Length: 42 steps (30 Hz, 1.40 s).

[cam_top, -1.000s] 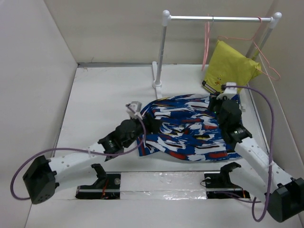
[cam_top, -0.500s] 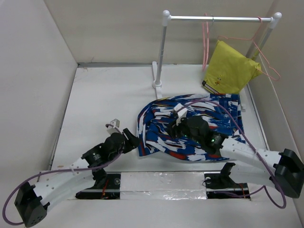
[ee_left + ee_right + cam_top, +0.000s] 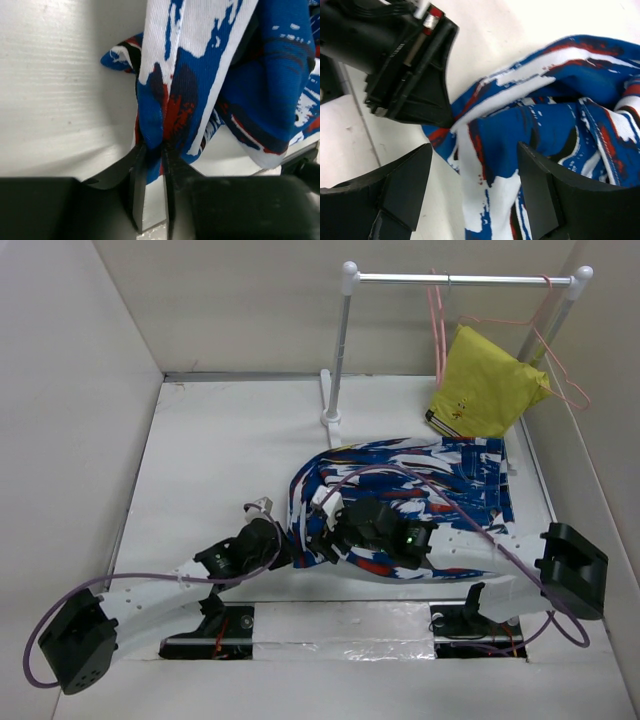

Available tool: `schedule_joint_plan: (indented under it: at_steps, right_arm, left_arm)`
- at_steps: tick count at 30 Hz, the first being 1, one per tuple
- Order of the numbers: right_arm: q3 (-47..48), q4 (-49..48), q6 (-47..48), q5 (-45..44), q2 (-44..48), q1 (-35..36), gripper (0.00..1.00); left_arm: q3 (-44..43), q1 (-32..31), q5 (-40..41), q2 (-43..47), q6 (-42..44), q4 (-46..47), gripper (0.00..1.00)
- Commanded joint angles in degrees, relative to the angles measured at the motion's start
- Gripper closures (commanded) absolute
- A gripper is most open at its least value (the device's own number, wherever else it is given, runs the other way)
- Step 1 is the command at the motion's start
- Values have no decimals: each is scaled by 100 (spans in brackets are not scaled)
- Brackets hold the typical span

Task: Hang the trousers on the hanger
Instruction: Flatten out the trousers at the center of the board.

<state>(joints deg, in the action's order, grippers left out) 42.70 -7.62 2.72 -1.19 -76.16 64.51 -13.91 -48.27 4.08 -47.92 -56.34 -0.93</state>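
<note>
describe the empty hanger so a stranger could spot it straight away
Find the metal rail on white posts at the table's far side. Two pink wire hangers hang from it. The hanger is the left one, hanging bare and edge-on; the other hanger, to its right, carries the yellow garment.

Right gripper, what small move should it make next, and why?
Probably close the right gripper on the trousers. Its jaws stand open over the cloth edge, right beside the left gripper, which pinches that same edge, so a second grip looks within reach.
</note>
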Motion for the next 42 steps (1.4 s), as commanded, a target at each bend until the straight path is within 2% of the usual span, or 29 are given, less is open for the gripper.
schedule_joint_plan:
  at_steps: [1, 2, 4, 5, 7, 8, 9, 10, 13, 14, 17, 21, 23, 24, 27, 28, 30, 31, 33, 35, 38, 39, 40, 42]
  right_arm:
    - [108, -134, 115, -434, -30, -9, 27]
    - [72, -178, 115, -469, -83, -9, 28]
    - [54, -188, 115, -584, -301, -9, 30]
    - [72, -100, 106, -671, -381, -9, 32]
    - [37, -152, 62, -943, -565, -9, 39]
    - [37, -161, 62, -1014, -601, -9, 53]
    - [37, -144, 71, -1119, -619, -9, 60]
    - [46, -117, 105, -1164, -611, -9, 73]
    - [-7, -82, 176, -1261, -453, -9, 97]
    - [-24, -65, 202, -1252, -322, -9, 100]
    - [-182, 32, 246, -1173, -66, -9, 100]
    - [-472, 76, 264, -647, 364, -9, 100]
    - [-578, 111, 255, -506, 567, -9, 100]
    - [-622, 198, 255, -383, 611, -9, 100]
    - [-640, 331, 238, -137, 769, 44, 100]
    - [-666, 348, 185, -127, 813, 114, 100]
    - [-675, 497, 106, -214, 988, 193, 100]
    - [-710, 542, 54, -241, 1067, 263, 100]
    - [-806, 560, 9, -276, 1340, 316, 100]
    - [-973, 455, -87, -215, 1498, 317, 100]
    - [-974, 480, -149, -259, 1648, 317, 100]
    - [-965, 541, -149, -320, 1666, 369, 100]
    - [-948, 594, -158, -355, 1683, 369, 100]
    - [-991, 595, -184, -434, 1727, 369, 100]
  left_arm:
    - [-470, 11, 417, -50, 386, 436, 92]
    - [-576, 11, 575, -51, 413, 236, 99]
    - [-970, 11, 1067, -59, 596, 85, 100]
    - [-1121, 11, 1217, -68, 684, -273, 100]
    - [-1611, 11, 1805, -112, 869, -609, 100]
    - [-1745, 11, 1990, -121, 913, -749, 100]
    - [-1894, 11, 2192, -121, 940, -1003, 100]
    - [-2174, 11, 2525, -86, 992, -1093, 100]
    - [-2833, 124, 3000, -59, 1352, -1391, 100]
    - [-3002, 125, 3133, -68, 1493, -1506, 100]
    - [-3678, 239, 3687, -112, 1774, -1752, 100]
    - [-4671, 520, 4048, -279, 2782, -1552, 100]
    - [-5094, 713, 3935, -498, 3145, -1227, 100]
    - [-5226, 1001, 3865, -603, 3233, -1156, 100]
    - [-5455, 1634, 3356, -1165, 3410, -962, 100]
    - [-5334, 2115, 2963, -1454, 3384, -840, 100]
    - [-5157, 2662, 2251, -1798, 3541, -324, 100]
    - [-5331, 3170, 1464, -2348, 3498, -364, 100]
    - [-5708, 3359, 991, -3000, 3524, -521, 100]
    - [-6402, 3359, 1191, -4020, 3647, -618, 100]
    - [-7728, 3359, 1595, -5373, 3814, -1180, 77]
    - [-8089, 3359, 1701, -5629, 3753, -1677, 60]
    - [-8536, 3359, 1841, -5954, 3709, -1830, 53]
    - [-8471, 3359, 1799, -5879, 3604, -1737, 43]
